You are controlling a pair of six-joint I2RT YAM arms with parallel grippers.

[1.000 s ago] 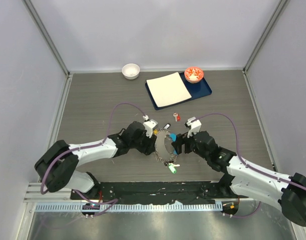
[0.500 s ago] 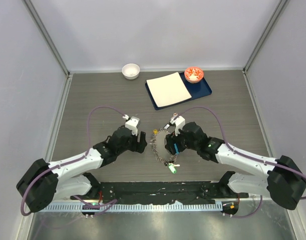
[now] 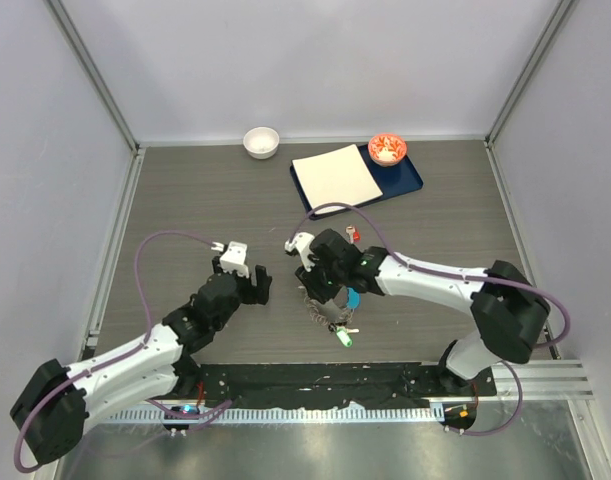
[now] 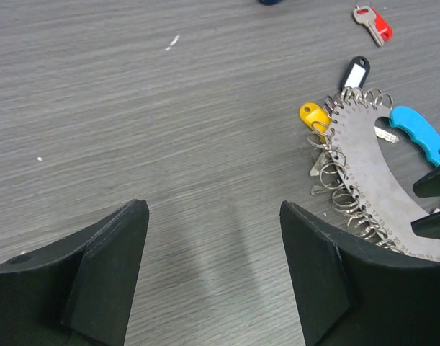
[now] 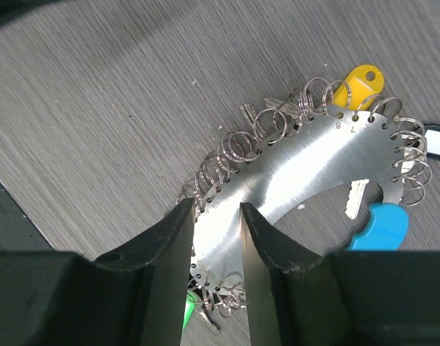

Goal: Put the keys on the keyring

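Observation:
The keyring (image 3: 316,303) is a grey metal crescent plate edged with several small split rings and a light blue plastic piece (image 3: 353,298); it lies on the table. My right gripper (image 3: 321,284) is over it. In the right wrist view its jaws (image 5: 211,209) are drawn close on either side of the plate (image 5: 299,173). A yellow key (image 5: 356,79) and a green key (image 5: 189,310) hang on it. A red key (image 3: 354,234) lies loose beyond it. My left gripper (image 3: 256,291) is open and empty, left of the keyring (image 4: 364,155). A black key (image 4: 356,72) lies by the plate.
A dark blue tray (image 3: 410,185) at the back holds a white square plate (image 3: 335,178) and a red bowl (image 3: 387,148). A white bowl (image 3: 261,141) stands at the back wall. The black base rail (image 3: 315,385) runs along the near edge.
My left gripper has drawn back to the left, away from the keyring. My right gripper has moved left, off the blue piece and onto the metal plate.

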